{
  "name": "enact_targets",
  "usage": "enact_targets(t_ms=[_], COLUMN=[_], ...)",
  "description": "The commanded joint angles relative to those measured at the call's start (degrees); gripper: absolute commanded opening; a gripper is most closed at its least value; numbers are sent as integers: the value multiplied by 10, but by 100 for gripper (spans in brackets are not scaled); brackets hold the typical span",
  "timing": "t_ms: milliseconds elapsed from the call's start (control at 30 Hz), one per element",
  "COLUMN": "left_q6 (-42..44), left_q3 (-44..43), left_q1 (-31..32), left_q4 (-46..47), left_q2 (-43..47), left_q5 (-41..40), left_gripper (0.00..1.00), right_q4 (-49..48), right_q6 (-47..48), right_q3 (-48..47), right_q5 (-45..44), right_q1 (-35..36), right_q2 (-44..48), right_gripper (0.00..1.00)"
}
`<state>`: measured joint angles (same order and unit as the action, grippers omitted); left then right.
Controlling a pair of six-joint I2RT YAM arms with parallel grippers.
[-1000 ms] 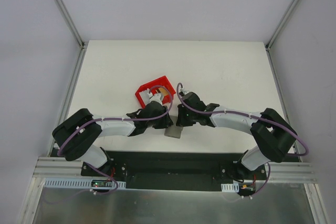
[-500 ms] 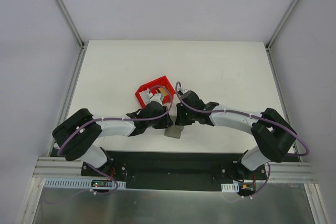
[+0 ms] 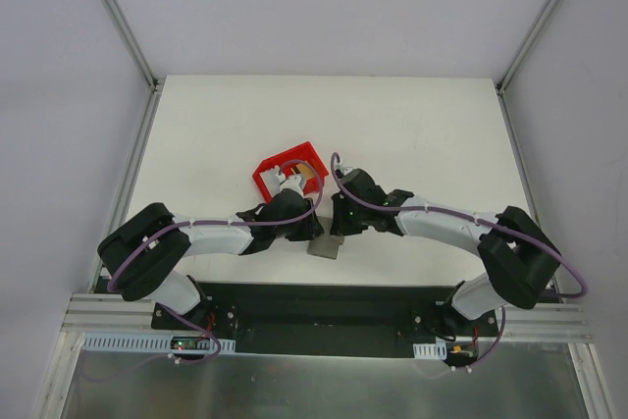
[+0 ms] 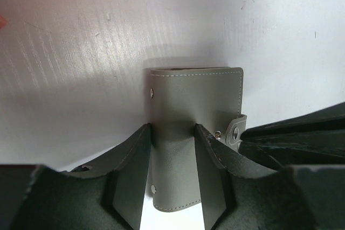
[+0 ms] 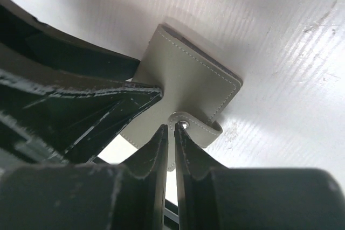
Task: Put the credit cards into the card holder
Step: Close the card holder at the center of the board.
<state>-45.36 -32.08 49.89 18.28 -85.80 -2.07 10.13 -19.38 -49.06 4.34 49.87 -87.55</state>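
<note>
Card holder [image 4: 194,100] flat on table [image 3: 412,134] near red bin [image 3: 267,176]; left claw [image 4: 172,129] spread on top of it, right claw [image 5: 171,129] shut just above its snap tab [image 5: 200,125], and I fear that thin grip slips or the holder drags.

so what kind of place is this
Most likely a robotics lab test cell: a white table boxed in by plain panels and metal framing, a left arm and right arm bolted at its near edge, and only staged props, a red bin and a card holder.
</note>
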Motion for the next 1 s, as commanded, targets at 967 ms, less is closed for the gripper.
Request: enact_targets(t_ms=[967], left_q6=[25], left_q3=[18], left_q1=[3], left_q4=[-63], left_q2=[-13], left_q5=[9], left_gripper=[38], right_q4=[-74], right_q6=[-33], right_q3=[27], right_q5=[29], right_q1=[-15], right_q2=[-9], right_gripper=[12])
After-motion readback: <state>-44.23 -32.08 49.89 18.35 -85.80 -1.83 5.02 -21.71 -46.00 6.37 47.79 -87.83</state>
